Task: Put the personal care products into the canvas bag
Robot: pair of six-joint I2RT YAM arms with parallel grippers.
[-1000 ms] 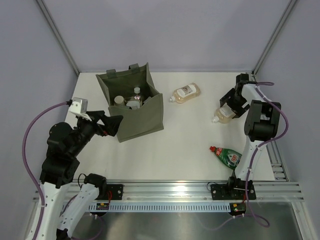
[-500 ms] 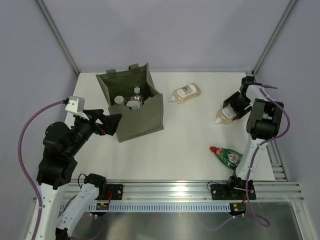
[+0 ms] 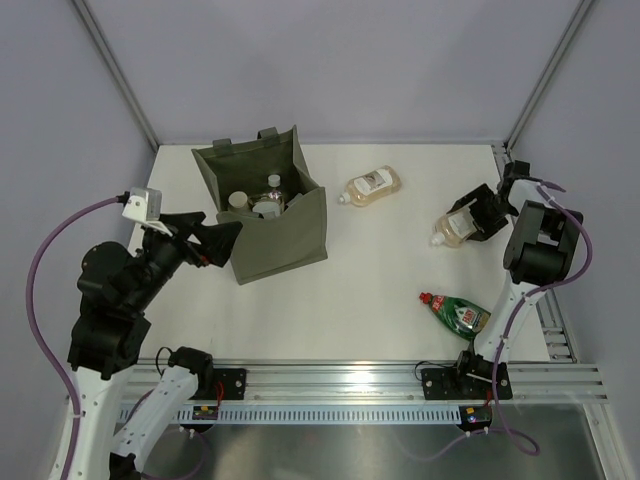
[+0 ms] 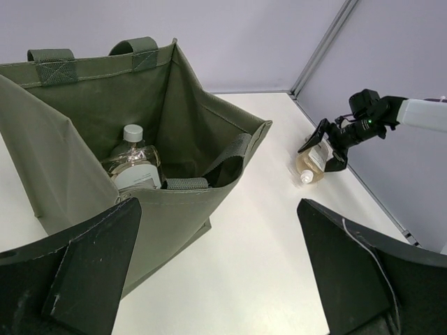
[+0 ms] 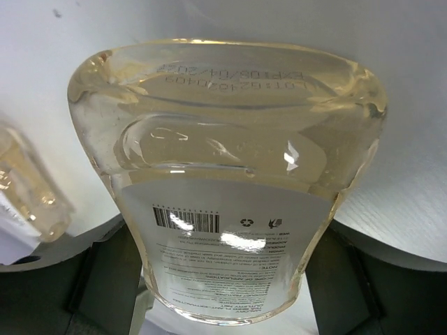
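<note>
Some bottles are already in the boxy olive-green canvas bag, three more lie right of it. Right tool straddles a flat amber bottle, can't tell if it's gripping; left tool wide open, empty.

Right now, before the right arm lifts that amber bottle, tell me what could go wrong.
1. The right gripper straddles the amber bottle near its base, and the bottle is smooth and flat; it may slip or swing cap-down when lifted.
2. The canvas bag has a handle sagging into its mouth above bottles already inside; the drop could snag there.
3. The open left gripper sits by the bag and could nudge it.
</note>
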